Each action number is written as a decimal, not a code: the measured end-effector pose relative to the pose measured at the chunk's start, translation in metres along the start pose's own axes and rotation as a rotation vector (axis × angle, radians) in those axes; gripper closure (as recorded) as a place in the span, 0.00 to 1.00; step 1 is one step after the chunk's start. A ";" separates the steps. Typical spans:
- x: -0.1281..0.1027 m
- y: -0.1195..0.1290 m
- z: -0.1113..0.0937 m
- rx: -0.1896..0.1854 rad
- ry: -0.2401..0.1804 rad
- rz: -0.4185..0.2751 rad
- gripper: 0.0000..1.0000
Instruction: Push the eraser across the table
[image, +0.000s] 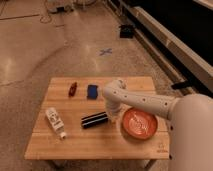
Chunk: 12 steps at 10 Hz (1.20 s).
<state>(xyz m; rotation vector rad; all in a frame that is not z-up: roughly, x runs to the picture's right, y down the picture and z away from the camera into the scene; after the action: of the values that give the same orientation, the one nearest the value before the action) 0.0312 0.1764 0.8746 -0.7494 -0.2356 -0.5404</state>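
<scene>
The eraser (95, 120), a long black block with white stripes, lies flat near the middle of the wooden table (100, 145). My white arm reaches in from the right and bends down over the table. Its gripper (112, 118) is low at the eraser's right end, between the eraser and the orange bowl (140, 124). I cannot tell whether it touches the eraser.
A small blue block (92, 91) and a red object (73, 89) lie at the table's far side. A white bottle (56, 121) lies on its side at the left. A dark logo (160, 148) marks the near right corner. Dark benches run along the right.
</scene>
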 end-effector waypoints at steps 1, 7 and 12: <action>0.002 -0.001 -0.002 0.005 -0.005 -0.011 0.61; -0.004 -0.022 -0.016 0.050 -0.017 -0.066 1.00; -0.042 -0.052 -0.019 0.080 -0.050 -0.164 1.00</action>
<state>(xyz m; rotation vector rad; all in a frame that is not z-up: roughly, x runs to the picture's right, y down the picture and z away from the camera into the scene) -0.0319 0.1475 0.8748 -0.6697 -0.3659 -0.6644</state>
